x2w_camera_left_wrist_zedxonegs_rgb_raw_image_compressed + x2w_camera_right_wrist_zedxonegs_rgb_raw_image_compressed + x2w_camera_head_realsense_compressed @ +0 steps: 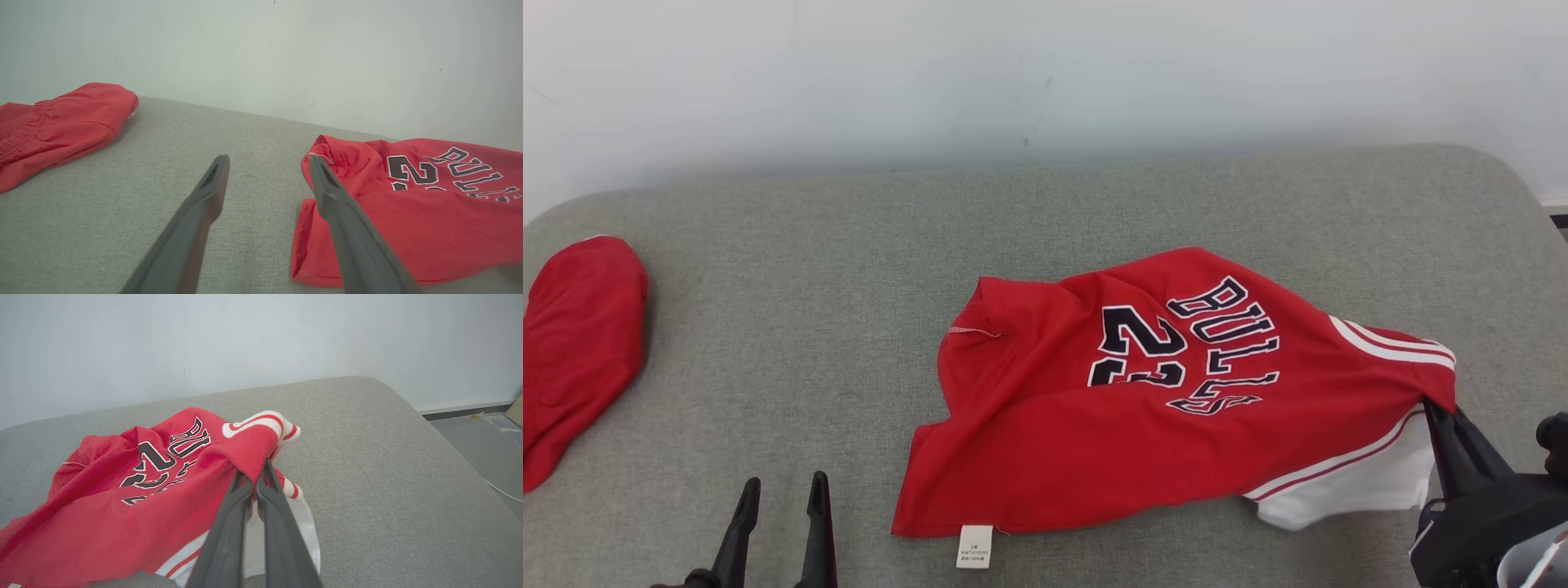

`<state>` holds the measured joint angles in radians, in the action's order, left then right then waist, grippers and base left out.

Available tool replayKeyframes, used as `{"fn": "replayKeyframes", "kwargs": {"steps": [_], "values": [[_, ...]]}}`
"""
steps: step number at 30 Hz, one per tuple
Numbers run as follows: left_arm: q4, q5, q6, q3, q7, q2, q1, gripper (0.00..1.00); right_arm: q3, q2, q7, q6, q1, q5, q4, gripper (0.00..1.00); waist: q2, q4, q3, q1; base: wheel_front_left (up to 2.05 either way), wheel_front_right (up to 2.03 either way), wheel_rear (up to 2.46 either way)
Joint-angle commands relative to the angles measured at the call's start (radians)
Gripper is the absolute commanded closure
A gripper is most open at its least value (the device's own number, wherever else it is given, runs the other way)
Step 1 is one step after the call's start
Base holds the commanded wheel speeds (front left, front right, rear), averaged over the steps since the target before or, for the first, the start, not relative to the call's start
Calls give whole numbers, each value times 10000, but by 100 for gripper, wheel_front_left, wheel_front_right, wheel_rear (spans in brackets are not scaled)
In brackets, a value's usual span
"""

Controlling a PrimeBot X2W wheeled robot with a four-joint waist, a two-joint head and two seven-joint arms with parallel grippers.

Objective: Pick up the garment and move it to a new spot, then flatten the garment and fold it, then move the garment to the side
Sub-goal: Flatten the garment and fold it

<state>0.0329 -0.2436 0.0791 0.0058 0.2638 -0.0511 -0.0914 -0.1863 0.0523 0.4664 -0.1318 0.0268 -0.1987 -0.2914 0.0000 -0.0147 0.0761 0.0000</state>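
Right wrist view: right gripper (253, 473) fingers clamped on the jersey (122, 506) at its striped edge; it lies toward eight o'clock on the cushion (849, 245); lift high before carrying, lest it drag; left gripper (783, 490) fingers apart.

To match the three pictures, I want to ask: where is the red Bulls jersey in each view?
Head view: jersey right of centre.
Left wrist view: lower right.
Right wrist view: left of centre, pinched in the right gripper.
Shared landmark: its black 23 print.

Left tool (785, 480) agape, right tool (254, 475) pinched.
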Motion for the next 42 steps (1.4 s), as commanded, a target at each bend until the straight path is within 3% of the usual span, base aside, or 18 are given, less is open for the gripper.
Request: {"fn": "replayKeyframes", "kwargs": {"steps": [1, 4, 7, 17, 24, 25, 26, 27, 33, 42], "values": [[23, -48, -43, -2, 11, 10, -105, 0, -47, -18, 96, 23, 177, -86, -69, 100, 0, -7, -15, 0, 0, 0, 0], [46, -70, -42, -34, 9, 10, -129, 0, -123, -22, 347, 23, 165, 0, 129, 100, 0, -2, -19, 0, 0, 0, 0], [53, -96, -35, -85, 9, 11, -72, 0, -53, -23, 447, 23, -290, 252, 1068, 100, 0, 38, 46, 0, 0, 0, 0], [138, -7, 78, -340, 11, 10, 353, 0, 128, 710, -909, 23, -3592, 741, 5802, 100, 0, 534, 488, 0, 0, 0, 0], [188, -54, 140, -472, 9, 7, 712, 0, 99, 972, -1840, 23, -5473, 1044, 8389, 100, 0, 1004, 900, 0, 0, 0, 0], [207, -66, 147, -497, 11, 9, 746, 0, 65, 996, -1939, 23, -5648, 1075, 8687, 89, 0, 1056, 936, 0, 0, 0, 0], [225, -76, 151, -515, 9, 7, 782, 0, 45, 997, -2043, 23, -5801, 1105, 8965, 5, 0, 1092, 952, 0, 0, 0, 0], [239, -91, 149, -519, 9, 9, 811, 0, 35, 993, -2170, 23, -5918, 1139, 9183, 0, 0, 1114, 959, 0, 0, 0, 0], [281, -131, 38, -362, 11, 9, 661, 0, 249, 1066, -3129, 23, -5942, 1159, 9709, 0, 0, 946, 743, 0, 0, 0, 0], [366, -93, -119, 6, 9, 9, 191, 0, 1385, 1336, -5321, 23, -4785, 1033, 8607, 0, 0, 326, 13, 0, 0, 0, 0]]}}
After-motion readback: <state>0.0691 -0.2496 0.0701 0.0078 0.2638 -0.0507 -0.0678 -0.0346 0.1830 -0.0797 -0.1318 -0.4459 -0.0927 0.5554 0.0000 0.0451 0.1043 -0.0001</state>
